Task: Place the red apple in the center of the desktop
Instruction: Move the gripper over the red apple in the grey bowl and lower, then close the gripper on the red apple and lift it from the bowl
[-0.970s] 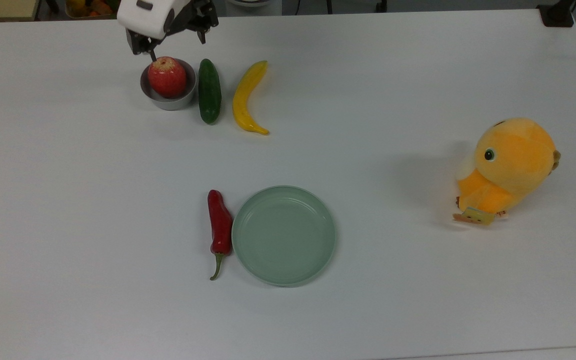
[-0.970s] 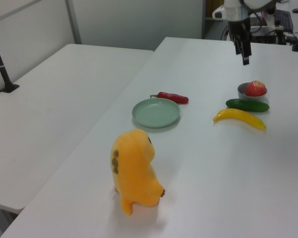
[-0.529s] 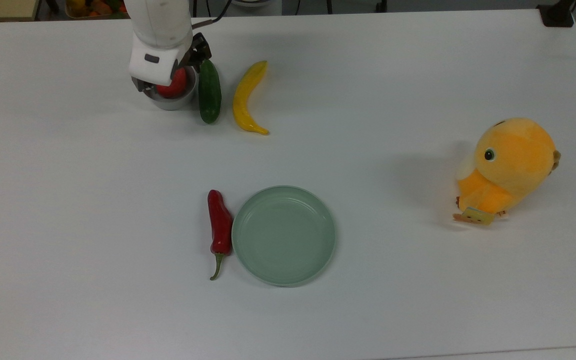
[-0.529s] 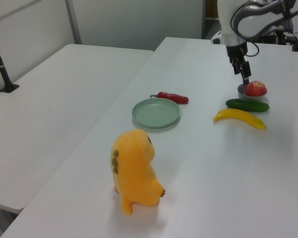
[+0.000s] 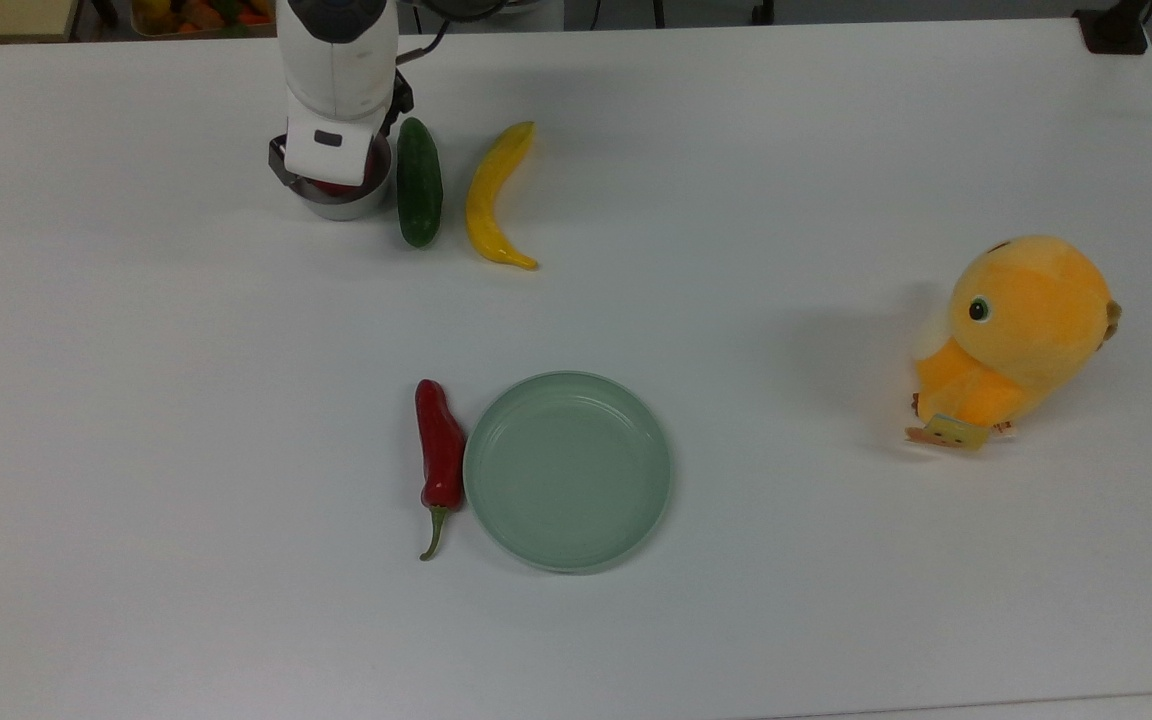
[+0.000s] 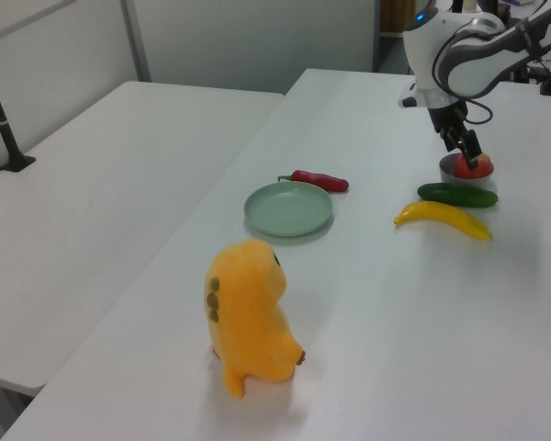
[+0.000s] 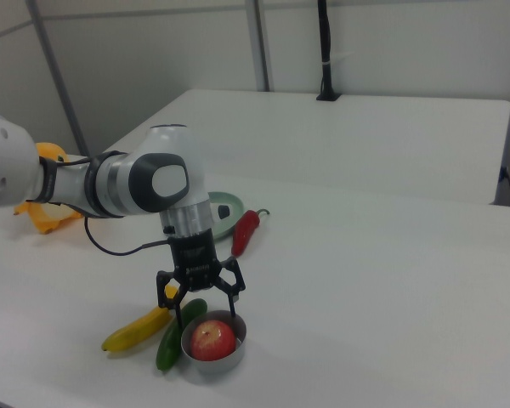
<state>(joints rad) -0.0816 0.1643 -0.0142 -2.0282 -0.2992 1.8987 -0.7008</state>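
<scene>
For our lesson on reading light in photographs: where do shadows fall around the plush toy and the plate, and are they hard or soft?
Top view: soft, diffuse shadow on the top view's left of the plush toy; the plate casts almost none. Left view: faint shadow under the toy.

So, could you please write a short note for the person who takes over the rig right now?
Gripper: open, directly over the apple, one finger on each side of it, nothing held.
Apple: in the small grey bowl near a desktop edge, beside the cucumber and banana.
Done: gripper lined up over the apple.
Left: shut on the apple, lift it out of the bowl, carry it to the desktop centre, which is bare above the green plate in the top view, and release.
</scene>
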